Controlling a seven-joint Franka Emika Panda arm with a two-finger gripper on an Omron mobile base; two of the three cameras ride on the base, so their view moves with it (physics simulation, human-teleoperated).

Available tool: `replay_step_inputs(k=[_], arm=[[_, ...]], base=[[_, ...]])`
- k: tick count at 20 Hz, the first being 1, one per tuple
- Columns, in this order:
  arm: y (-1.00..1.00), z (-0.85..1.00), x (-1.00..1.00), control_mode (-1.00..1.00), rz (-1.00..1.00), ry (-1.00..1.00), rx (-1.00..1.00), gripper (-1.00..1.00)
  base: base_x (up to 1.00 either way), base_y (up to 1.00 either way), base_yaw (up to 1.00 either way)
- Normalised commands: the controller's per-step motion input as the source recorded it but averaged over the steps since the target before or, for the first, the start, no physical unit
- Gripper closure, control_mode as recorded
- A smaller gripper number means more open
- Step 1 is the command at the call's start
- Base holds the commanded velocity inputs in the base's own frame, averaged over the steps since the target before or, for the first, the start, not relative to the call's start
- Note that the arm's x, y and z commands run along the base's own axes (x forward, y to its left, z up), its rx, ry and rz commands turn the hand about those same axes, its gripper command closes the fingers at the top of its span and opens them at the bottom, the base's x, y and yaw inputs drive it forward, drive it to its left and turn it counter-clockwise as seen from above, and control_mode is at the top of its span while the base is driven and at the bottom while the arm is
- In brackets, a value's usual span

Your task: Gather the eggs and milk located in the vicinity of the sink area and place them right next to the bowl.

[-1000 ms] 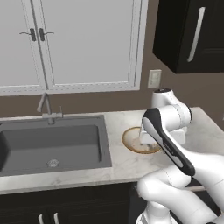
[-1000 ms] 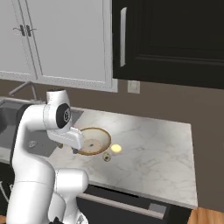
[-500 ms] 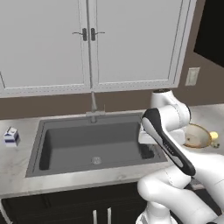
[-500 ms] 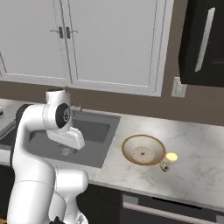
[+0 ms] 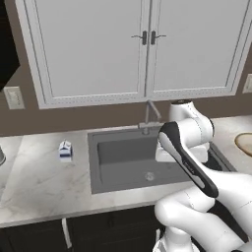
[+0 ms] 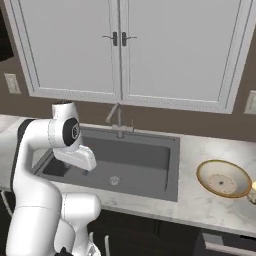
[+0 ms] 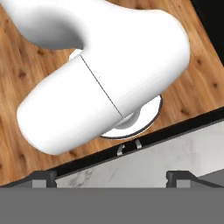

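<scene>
Milk (image 5: 64, 150): upright on the tabletop (image 5: 39, 182), left of the sink (image 5: 142, 162), untouched.
Bowl (image 6: 223, 178): right of sink, far from the carton; an egg (image 6: 253, 186) just beside its right rim.
Claw (image 7: 113, 177): tips set wide apart, nothing between them; arm folded over the sink.
Judgement: milk is next; claw is empty to take it.

Marble counter (image 5: 39, 182), milk (image 5: 64, 151) left of sink (image 5: 142, 157), bowl (image 6: 223, 178) right
</scene>
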Motion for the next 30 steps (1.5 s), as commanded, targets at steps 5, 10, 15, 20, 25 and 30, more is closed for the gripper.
replay_step_inputs(k=[5,10,15,20,25,30], arm=[[0.0,0.0,0.0,1.0,0.0,0.0,0.0,-1.0],[0.0,0.0,0.0,1.0,0.0,0.0,0.0,-1.0],[0.0,0.0,0.0,1.0,0.0,0.0,0.0,-1.0],[0.0,0.0,0.0,1.0,0.0,0.0,0.0,-1.0],[0.0,0.0,0.02,-1.0,0.0,0.0,0.0,-1.0],[0.11,-0.03,0.24,-1.0,0.09,-0.1,0.0,-1.0]], base=[[0.0,0.74,-0.08],[0.0,0.66,-0.07],[0.0,0.58,-0.05],[0.0,0.42,-0.02],[0.0,0.0,0.0],[0.0,0.0,0.0]])
